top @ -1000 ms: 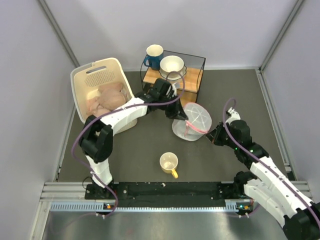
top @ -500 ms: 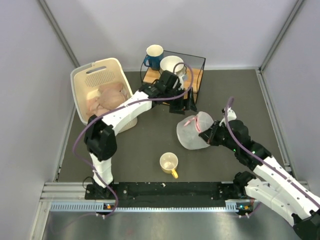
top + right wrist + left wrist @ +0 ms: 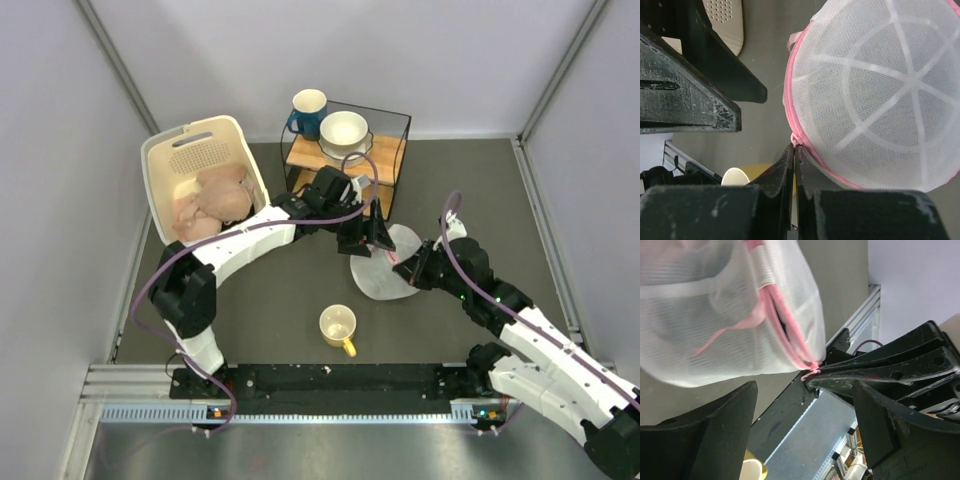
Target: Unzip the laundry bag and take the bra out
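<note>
While right gripper (image 3: 794, 144) pinches its pink zip (image 3: 776, 315), laundry bag (image 3: 880, 95) gapes — left gripper (image 3: 372, 240) spread.

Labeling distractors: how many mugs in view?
2. The yellow mug near the front; the blue mug at the back, left of the wire rack. Others could be hidden.

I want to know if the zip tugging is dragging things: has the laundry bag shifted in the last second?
Yes. In the top view the laundry bag has slid toward the near edge, ending closer to the yellow mug, which stayed put.
</note>
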Robot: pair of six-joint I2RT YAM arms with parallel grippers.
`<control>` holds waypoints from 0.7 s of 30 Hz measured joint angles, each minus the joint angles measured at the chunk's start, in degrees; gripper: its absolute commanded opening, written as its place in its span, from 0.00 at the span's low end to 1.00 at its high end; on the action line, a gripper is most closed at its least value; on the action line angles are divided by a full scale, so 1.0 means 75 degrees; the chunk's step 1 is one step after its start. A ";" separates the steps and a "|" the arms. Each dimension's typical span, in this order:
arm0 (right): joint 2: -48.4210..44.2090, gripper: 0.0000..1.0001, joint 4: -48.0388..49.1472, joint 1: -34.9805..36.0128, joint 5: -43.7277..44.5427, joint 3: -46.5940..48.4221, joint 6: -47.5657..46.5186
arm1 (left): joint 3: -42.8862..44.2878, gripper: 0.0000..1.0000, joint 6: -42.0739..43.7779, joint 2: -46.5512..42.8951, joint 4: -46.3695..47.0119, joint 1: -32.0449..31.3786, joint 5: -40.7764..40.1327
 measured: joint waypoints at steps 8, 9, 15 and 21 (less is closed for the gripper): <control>-0.0079 0.00 0.0087 0.0000 -0.0026 -0.0166 -0.0041 | 0.0434 0.15 -0.0539 0.0813 0.0565 -0.0254 0.0187; -0.0102 0.00 0.0058 0.0000 -0.0026 -0.0169 -0.0067 | 0.0551 0.02 -0.0493 0.0962 0.0574 -0.0259 0.0219; -0.0373 0.00 -0.0181 -0.0082 0.0090 -0.0172 -0.0527 | 0.0679 0.00 -0.0271 0.1122 0.0329 -0.0125 0.0294; -0.1311 0.00 -0.0761 -0.1434 -0.0087 -0.0697 -0.0860 | 0.0793 0.00 0.0192 0.0860 -0.0149 0.0452 0.0259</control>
